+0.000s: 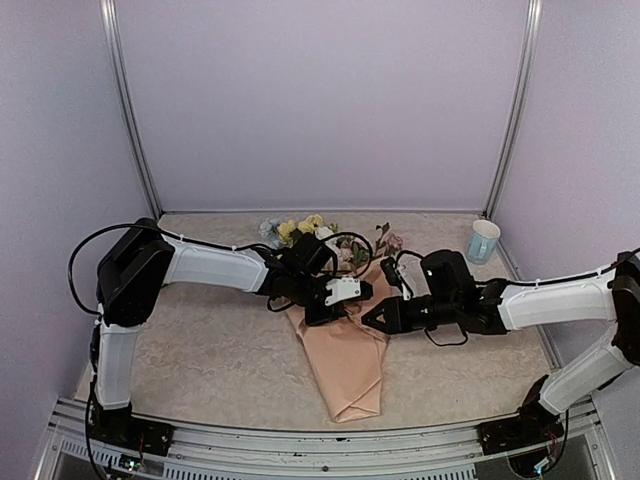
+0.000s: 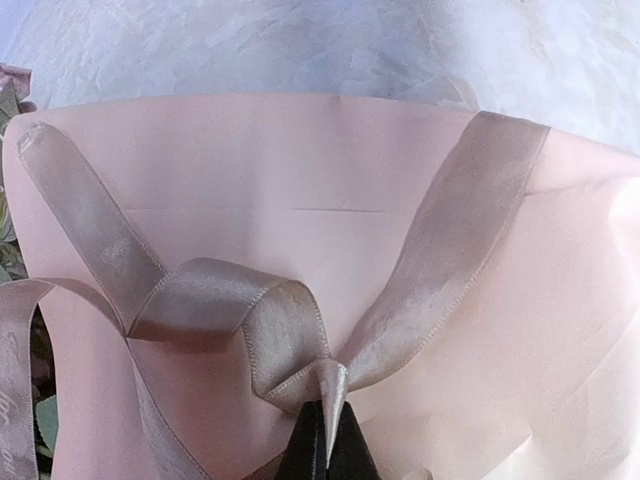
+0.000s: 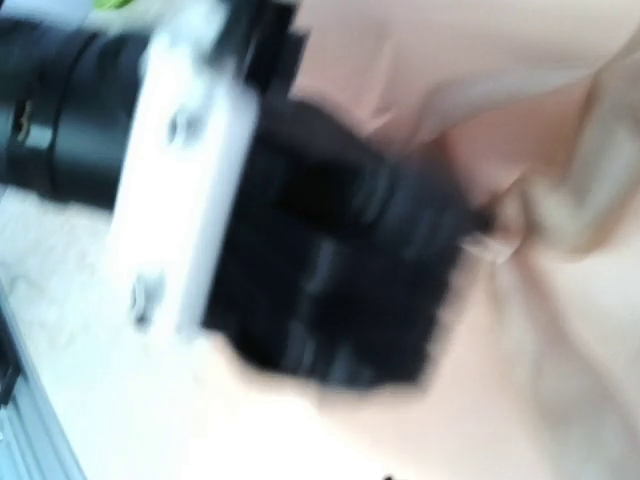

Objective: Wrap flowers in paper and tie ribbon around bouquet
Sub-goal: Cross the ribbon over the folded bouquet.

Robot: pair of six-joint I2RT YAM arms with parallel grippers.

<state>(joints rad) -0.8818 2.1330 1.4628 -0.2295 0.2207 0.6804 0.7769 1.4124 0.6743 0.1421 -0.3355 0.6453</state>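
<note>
The top external view is showing the whole bouquet [image 1: 340,350] lying flat on the mottled beige table [image 1: 200,350], midway between the two arms. Its long axis is running from far to near. The flowers [image 1: 300,230] are pointing toward the back wall, and the narrow folded foot is pointing toward the near edge, leaning slightly to the right. A pale mug [image 1: 483,240] is standing well apart at the far right corner. From this view alone the ribbon cannot be made out. The left wrist view is supplying that detail: the tan ribbon [image 2: 200,300] is lying across the peach-pink paper [image 2: 300,170] in a loose loop, with two tails fanning away over the sheet. The left gripper [image 2: 325,440] is pinching a gathered fold of the ribbon, with its dark fingertips closed tight on the fabric and no gap between them. Green leaves are showing at the left edge of that view. The right gripper [image 1: 372,316] is hanging just beside the left gripper over the waist of the bouquet. Its jaws are standing a little apart. The right wrist view is heavily blurred, giving only the black-and-white body of the left gripper, peach paper, and a tan patch of ribbon at the right.
</note>
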